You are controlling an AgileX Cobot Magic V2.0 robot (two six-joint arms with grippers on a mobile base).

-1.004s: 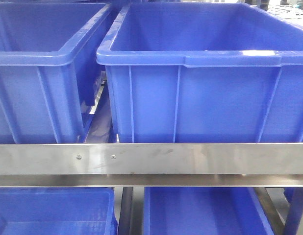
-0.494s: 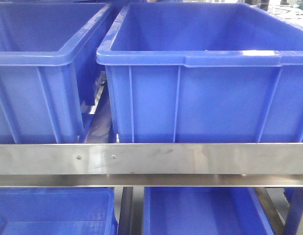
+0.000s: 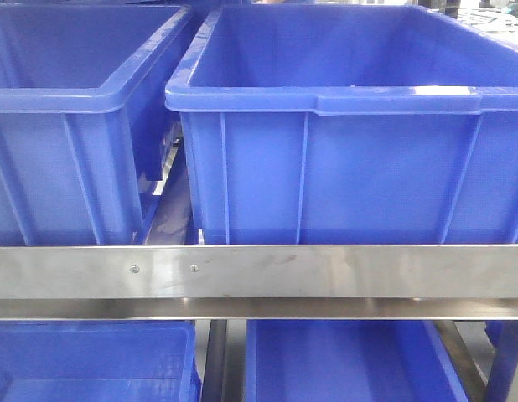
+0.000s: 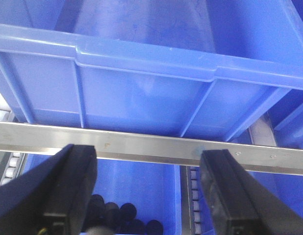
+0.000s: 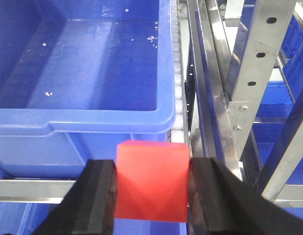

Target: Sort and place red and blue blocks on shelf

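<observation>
While my right gripper (image 5: 150,188) pinches the red block (image 5: 151,180) between its two black fingers (image 5: 98,196), the cube sits level and square in the grip, so it has no long axis to line up. In the right wrist view, a large blue bin (image 5: 107,117) on the shelf (image 5: 249,93) lies ahead of the cube and slightly to its left, its near rim just beyond the block and its open floor bare apart from a few pale specks. I judge that the coming move is a short carry forward and a little left, over that rim, before letting go. My right arm is the one placed for this. My left gripper (image 4: 149,188) hangs spread wide and empty, facing the steel rail (image 4: 156,147) and the ribbed wall of another bin (image 4: 141,93). The blue block is not visible in any view, so I cannot say where it is
</observation>
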